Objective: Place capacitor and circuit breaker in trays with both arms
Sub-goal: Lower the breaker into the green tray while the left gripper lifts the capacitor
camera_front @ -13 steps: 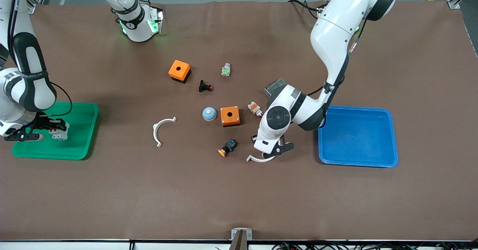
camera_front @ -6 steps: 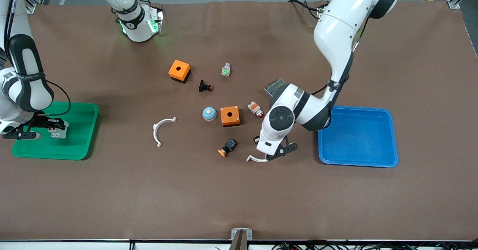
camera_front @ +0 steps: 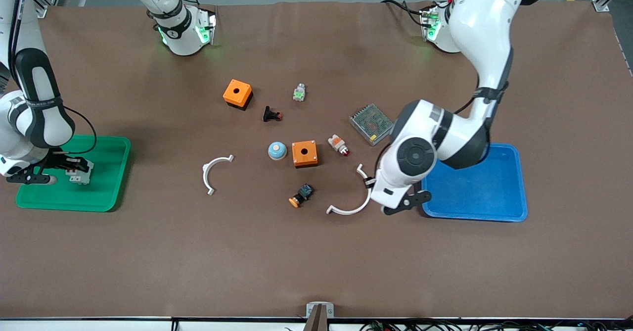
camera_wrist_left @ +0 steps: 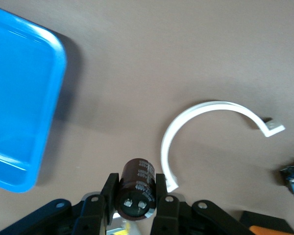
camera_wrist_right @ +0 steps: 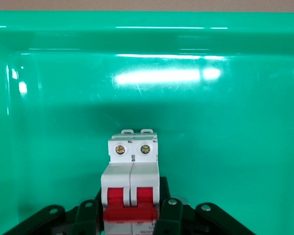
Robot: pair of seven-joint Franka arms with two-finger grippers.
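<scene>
left gripper [camera_wrist_left: 135, 205] clamped on capacitor [camera_wrist_left: 136, 188], over table beside blue tray [camera_front: 474, 182] | right gripper [camera_wrist_right: 132, 215] around circuit breaker [camera_wrist_right: 131, 183] in green tray [camera_wrist_right: 235, 122], grip unclear

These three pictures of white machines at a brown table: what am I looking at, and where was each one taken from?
They are two white jointed robot arms, each ending in a black two-fingered hand. The wide picture comes from a high camera facing them; the other two come from cameras on their wrists.

The left hand, beside the blue plastic tray, is shut on a small dark cylinder, the capacitor. Under it lies a curved white plastic clip.

The right hand is over the green plastic tray, with the white-grey circuit breaker with red levers between its fingers; the grip looks about to let go.

Loose parts lie mid-table: two orange boxes, a blue dome button and a grey metal mesh box.
</scene>
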